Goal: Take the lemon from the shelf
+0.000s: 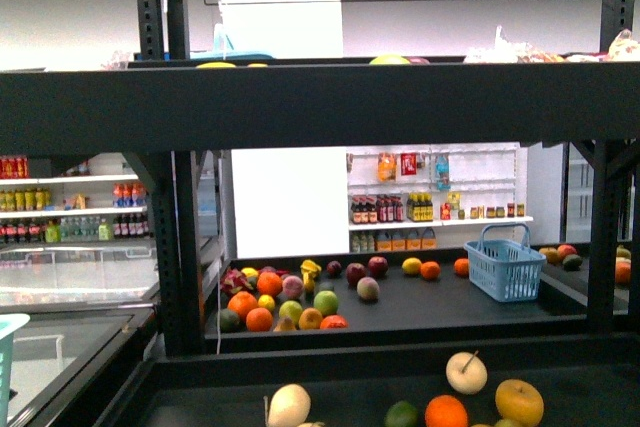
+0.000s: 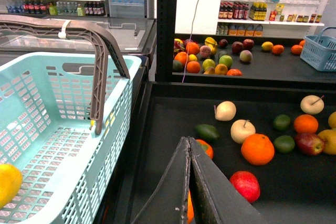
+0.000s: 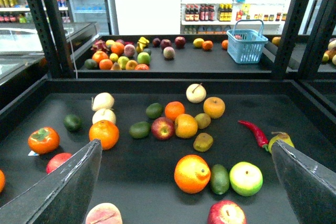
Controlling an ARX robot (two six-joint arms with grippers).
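Note:
A bright yellow rounded fruit (image 2: 8, 182), which looks like the lemon, lies on the floor of a teal basket (image 2: 63, 145), half cut off by the frame edge. The shelf (image 1: 320, 97) has thick black beams, and its dark deck (image 3: 142, 182) is scattered with fruit. My left gripper (image 2: 189, 139) is shut and empty. It hovers over the deck's left side beside the basket, above an orange-red fruit. My right gripper (image 3: 185, 142) is open and empty above the deck. An orange-yellow fruit with a nub (image 3: 192, 173), an avocado and a green apple (image 3: 245, 178) lie between its jaws.
Oranges (image 3: 103, 134), pale pears (image 3: 196, 93), a stemmed orange-yellow apple (image 3: 213, 107), red apples, a persimmon and a red chili (image 3: 254, 132) lie on the deck. A farther deck holds a fruit pile (image 1: 280, 302), a small yellow fruit (image 1: 411, 266) and a blue basket (image 1: 505, 265). Black uprights flank the deck.

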